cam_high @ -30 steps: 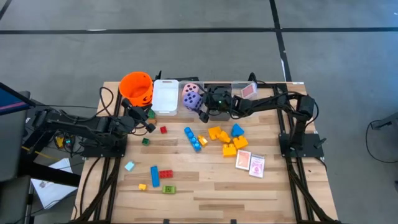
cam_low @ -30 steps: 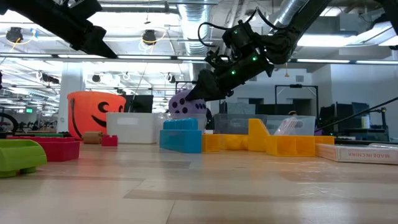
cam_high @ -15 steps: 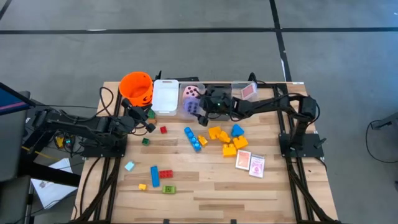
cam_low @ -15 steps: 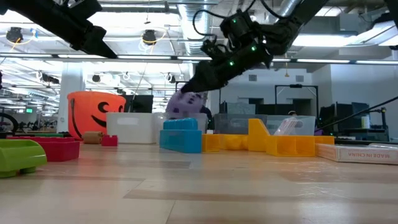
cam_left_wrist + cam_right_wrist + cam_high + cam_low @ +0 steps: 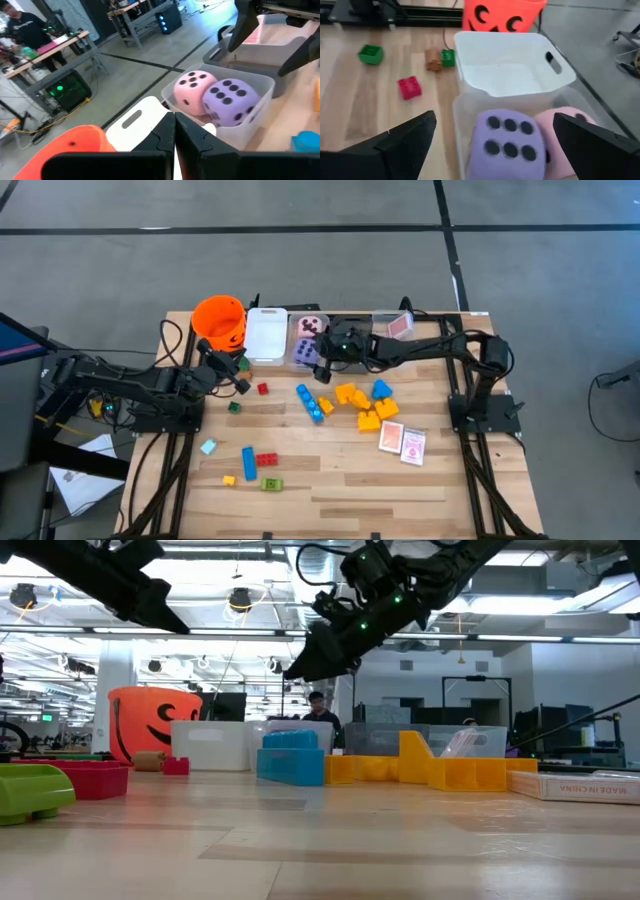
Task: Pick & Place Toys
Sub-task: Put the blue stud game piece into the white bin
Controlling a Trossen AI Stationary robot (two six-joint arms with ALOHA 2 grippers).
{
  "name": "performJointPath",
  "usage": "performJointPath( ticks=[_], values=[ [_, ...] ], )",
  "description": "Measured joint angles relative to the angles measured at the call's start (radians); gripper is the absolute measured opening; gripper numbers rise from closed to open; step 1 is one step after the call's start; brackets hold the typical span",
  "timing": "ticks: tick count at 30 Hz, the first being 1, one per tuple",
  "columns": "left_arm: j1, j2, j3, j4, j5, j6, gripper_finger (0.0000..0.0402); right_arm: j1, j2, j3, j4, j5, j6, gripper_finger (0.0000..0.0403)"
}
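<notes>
1. The right gripper (image 5: 322, 352) is seen raised over the clear bin (image 5: 296, 358) at the table's far edge. Its fingers (image 5: 405, 142) are spread wide, with nothing held between them.
2. The purple die (image 5: 507, 145) and the pink die (image 5: 565, 127) are found lying side by side in that clear bin, touching each other. The purple die is shown with six dots upward.
3. The left gripper (image 5: 243, 383) is held above the table, near the orange bucket (image 5: 219, 320). Its fingers (image 5: 150, 142) are pressed together with nothing pinched.
4. A white bin (image 5: 266, 334) is placed between the orange bucket and the clear bin, touching the latter.
5. Small blocks are noted beside the left gripper: a red block (image 5: 263, 388), a green block (image 5: 233, 407) and a second green block (image 5: 370, 54) nearer the left arm.
6. A row of blue blocks (image 5: 311, 403) and a cluster of yellow blocks (image 5: 362, 408) are spread in the middle of the table, with one blue block (image 5: 382, 389) at the cluster's edge.
7. Two pink-white cards (image 5: 401, 442) are laid flat near the right arm's base; a further card (image 5: 400, 327) is propped in a clear bin at the far edge.
8. Near the front edge, a light blue block (image 5: 208, 446), a blue bar (image 5: 248, 462), a red brick (image 5: 267, 460) and a small yellow block (image 5: 229, 480) are scattered, the bar and the brick touching.
</notes>
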Motion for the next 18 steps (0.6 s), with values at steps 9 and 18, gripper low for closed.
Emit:
performJointPath(
  ticks=[9,18],
  values=[
    [0.0,0.004,0.0,0.084,0.386,-0.026,0.0,0.14,0.0,0.001,-0.173,0.104,0.105,0.04],
    [-0.002,0.057,0.001,0.214,0.584,-0.1,0.0,0.361,-0.015,0.0,-0.379,0.311,0.453,0.04]
  ],
)
